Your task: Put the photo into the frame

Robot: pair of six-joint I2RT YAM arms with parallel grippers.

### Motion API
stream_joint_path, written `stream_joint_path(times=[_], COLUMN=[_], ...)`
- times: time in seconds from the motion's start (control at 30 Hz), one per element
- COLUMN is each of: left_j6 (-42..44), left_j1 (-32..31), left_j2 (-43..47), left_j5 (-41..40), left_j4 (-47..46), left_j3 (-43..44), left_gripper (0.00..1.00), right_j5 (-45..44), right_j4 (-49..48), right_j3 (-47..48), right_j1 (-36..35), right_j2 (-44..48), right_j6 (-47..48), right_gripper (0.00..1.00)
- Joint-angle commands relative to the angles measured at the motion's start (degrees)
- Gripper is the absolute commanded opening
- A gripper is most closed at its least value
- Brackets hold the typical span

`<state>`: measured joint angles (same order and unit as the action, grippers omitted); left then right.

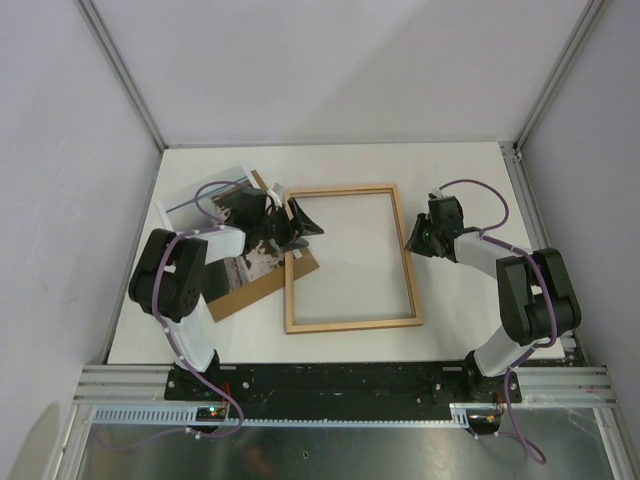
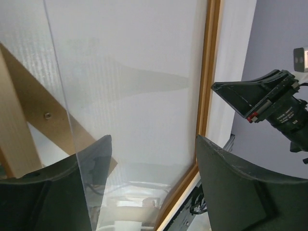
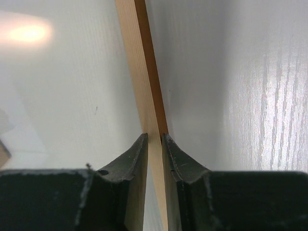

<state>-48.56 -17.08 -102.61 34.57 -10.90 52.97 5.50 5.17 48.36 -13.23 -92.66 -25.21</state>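
The white table (image 1: 450, 170) is the largest thing under me. The frame (image 1: 350, 324) lies flat near its middle with the paler wood up. Its long rails run from 12 to 6 o'clock and bare tabletop shows through the opening.

At 9 o'clock of the frame a brown backing board (image 1: 250, 295) lies askew, one corner reaching past the frame's left rail into the opening. The photo (image 1: 252, 264) rests on that board, outside the frame. Most of it is hidden beneath my left arm, and only a dark and white patch and a pale strip toward 10 o'clock show.

My left claw (image 1: 292, 228) hovers over the frame's left rail, at about 10 o'clock. From its wrist camera I see its fingers (image 2: 226, 183) spread wide with nothing between them. Beneath them are a rail of the frame (image 2: 207, 72) and the edge of a clear sheet (image 2: 62, 96). I cannot tell whether that sheet touches my finger.

My right claw (image 1: 415, 238) is at 3 o'clock of the frame. Its fingers (image 3: 132, 154) are pressed onto the right rail (image 3: 139, 62), one on each side, pinching the wood.
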Motion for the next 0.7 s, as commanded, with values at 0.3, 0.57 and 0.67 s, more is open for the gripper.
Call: stream_joint_path(times=[0.3, 0.57, 0.67], left_j6=[4.27, 2.0, 0.92], left_j1=[0.1, 0.16, 0.26], left_j2=[2.41, 2.73, 2.7], left_j5=[-1.2, 2.59, 3.86], left_j4=[2.77, -0.15, -2.09], left_j3=[1.49, 0.59, -0.31], left_gripper=[0.66, 0.38, 0.25], right_j5=[0.82, 0.91, 0.98], right_j4=[2.68, 2.68, 2.66], right_j3=[0.2, 0.18, 0.24], right_j1=[-0.49, -0.55, -0.56], right_j2=[-0.49, -0.67, -0.63], right_j6=[0.51, 0.56, 0.52], right_gripper=[0.23, 0.23, 0.22])
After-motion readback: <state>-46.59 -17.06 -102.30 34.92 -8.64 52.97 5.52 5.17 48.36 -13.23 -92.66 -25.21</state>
